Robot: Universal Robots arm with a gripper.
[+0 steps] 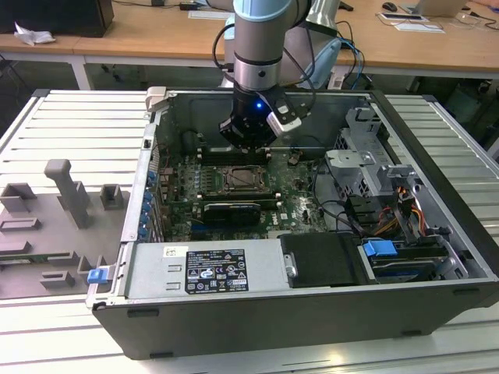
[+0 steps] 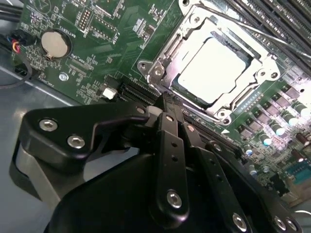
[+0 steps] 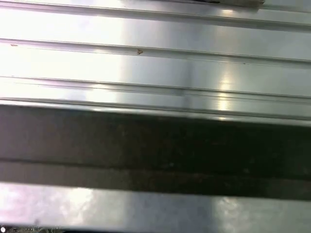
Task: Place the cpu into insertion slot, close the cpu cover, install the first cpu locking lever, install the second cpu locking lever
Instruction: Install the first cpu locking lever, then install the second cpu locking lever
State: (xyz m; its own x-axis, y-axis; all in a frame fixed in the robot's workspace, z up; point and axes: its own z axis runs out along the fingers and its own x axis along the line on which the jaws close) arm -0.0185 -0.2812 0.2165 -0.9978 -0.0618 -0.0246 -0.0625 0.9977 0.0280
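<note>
In the second wrist view the cpu (image 2: pixel 214 68) lies flat in the insertion slot (image 2: pixel 221 114), its pale face shining. The cpu cover (image 2: pixel 171 51), a silvery frame, lies down around it. My gripper (image 2: pixel 165 101) hovers just beside the socket's edge, its black fingers (image 2: pixel 171 131) pressed together with nothing between them. The exterior view has the gripper (image 1: pixel 248 148) hanging inside the open computer case, just behind the insertion slot (image 1: pixel 248 181). How the locking levers stand I cannot tell.
A grey power supply box (image 1: pixel 203 269) lies along the case's front. A black card (image 1: pixel 230 210) sits in front of the socket. The drive cage (image 1: pixel 366 164) and cables stand at the exterior view's right, grey fixtures (image 1: pixel 66 195) at its left. A coin cell (image 2: pixel 54 42) sits on the board.
</note>
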